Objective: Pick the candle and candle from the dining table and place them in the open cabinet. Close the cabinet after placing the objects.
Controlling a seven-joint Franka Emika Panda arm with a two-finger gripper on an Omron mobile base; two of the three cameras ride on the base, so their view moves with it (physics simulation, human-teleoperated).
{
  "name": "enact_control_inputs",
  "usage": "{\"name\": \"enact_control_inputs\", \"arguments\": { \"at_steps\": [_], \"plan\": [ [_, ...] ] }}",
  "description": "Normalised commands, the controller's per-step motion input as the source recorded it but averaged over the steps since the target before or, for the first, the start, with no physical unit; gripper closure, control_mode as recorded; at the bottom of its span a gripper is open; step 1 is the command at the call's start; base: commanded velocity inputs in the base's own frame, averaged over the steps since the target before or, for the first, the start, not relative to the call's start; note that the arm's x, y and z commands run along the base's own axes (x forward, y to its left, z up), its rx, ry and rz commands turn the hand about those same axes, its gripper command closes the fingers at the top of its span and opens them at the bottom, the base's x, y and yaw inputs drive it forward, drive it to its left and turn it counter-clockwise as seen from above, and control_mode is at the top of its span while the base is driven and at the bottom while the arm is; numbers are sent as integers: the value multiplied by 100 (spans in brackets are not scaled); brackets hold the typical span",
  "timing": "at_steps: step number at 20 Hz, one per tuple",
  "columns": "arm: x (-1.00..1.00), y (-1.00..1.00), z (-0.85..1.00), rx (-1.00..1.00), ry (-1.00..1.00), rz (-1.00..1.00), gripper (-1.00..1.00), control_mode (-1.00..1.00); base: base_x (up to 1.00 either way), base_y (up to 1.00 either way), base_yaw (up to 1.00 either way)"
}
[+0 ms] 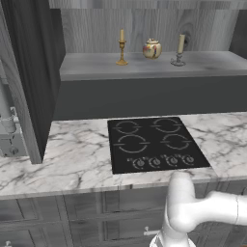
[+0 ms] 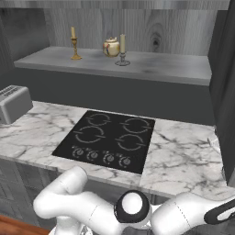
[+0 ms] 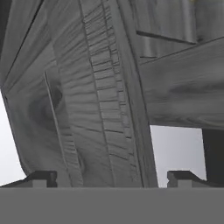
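Already both candles, the gold-stick taper [image 1: 121, 47] and the stubby one [image 1: 180, 49], stand on the cabinet shelf [image 1: 144, 65]. Hand [image 3: 112, 178] apart, empty, facing the cabinet door [image 3: 83, 100]. Recommend pressing flat on the door's outer face, swinging it fully shut.

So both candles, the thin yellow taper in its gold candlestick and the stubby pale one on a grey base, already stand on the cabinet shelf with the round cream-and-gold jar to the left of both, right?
Not quite. In the left base view the round cream-and-gold jar stands between them: the thin yellow taper in its gold candlestick is left of it, the stubby pale candle on a grey base right. Both do stand on the cabinet shelf.
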Motion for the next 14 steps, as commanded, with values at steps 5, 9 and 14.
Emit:
{"name": "enact_control_inputs", "arguments": {
  "at_steps": [5, 9, 14],
  "plan": [
    [-55, 52, 25, -22, -24, 3, -100, -100, 0, 0, 0],
    [-80, 59, 28, -20, -28, 0, -100, -100, 0, 0, 0],
    [-99, 61, 32, -19, -31, -6, -100, -100, 0, 0, 0]
  ]
}}
